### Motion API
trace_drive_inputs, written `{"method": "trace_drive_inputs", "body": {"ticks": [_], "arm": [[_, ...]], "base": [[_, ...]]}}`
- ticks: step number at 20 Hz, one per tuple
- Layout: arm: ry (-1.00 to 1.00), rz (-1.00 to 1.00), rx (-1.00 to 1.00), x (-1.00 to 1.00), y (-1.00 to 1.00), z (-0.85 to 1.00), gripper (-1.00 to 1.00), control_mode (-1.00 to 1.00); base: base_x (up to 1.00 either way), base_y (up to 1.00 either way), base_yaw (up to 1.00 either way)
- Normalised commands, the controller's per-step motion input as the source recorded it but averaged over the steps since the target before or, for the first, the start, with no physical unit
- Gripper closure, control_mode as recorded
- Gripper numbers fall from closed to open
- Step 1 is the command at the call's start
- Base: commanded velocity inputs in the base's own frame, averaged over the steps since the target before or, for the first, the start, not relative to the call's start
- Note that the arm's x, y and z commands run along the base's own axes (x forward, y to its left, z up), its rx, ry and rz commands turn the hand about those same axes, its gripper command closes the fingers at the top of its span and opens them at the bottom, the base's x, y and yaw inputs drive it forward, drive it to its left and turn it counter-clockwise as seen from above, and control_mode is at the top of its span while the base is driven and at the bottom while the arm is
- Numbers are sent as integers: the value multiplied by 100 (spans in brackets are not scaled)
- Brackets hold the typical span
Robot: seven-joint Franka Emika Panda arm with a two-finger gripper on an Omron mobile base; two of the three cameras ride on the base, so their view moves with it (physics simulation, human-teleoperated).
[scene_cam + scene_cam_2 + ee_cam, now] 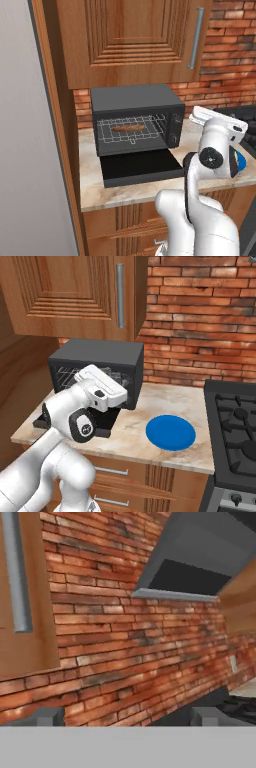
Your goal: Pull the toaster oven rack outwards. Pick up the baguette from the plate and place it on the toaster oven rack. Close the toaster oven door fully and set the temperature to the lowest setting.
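A wooden cabinet point(130, 40) hangs over the marble counter point(135, 426), beside a brick wall point(200, 321) and stove point(235, 421).

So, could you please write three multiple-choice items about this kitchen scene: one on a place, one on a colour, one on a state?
1. Where is the baguette?
A on the plate
B on the toaster oven rack
C on the stove

2. What colour is the plate?
A blue
B red
C white

3. How is the toaster oven door?
A shut
B removed
C open, lying flat

Answers:
1 B, it lies on the wire grid inside the toaster oven.
2 A, the empty plate is bright blue.
3 C, the door lies flat on the counter.
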Motion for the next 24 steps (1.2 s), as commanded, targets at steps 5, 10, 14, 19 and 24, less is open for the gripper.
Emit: {"method": "trace_drive_inputs", "body": {"ticks": [5, 10, 14, 19, 24], "arm": [[-1, 31, 62, 0, -8, 25, -100, -100], [4, 22, 50, 0, -6, 32, -100, -100], [32, 11, 24, 0, 0, 20, -100, -100], [39, 7, 15, 0, 0, -2, -100, -100], [50, 21, 0, 0, 0, -35, -100, -100]], "base": [[0, 0, 0], [0, 0, 0], [0, 0, 0], [0, 0, 0], [0, 0, 0]]}}
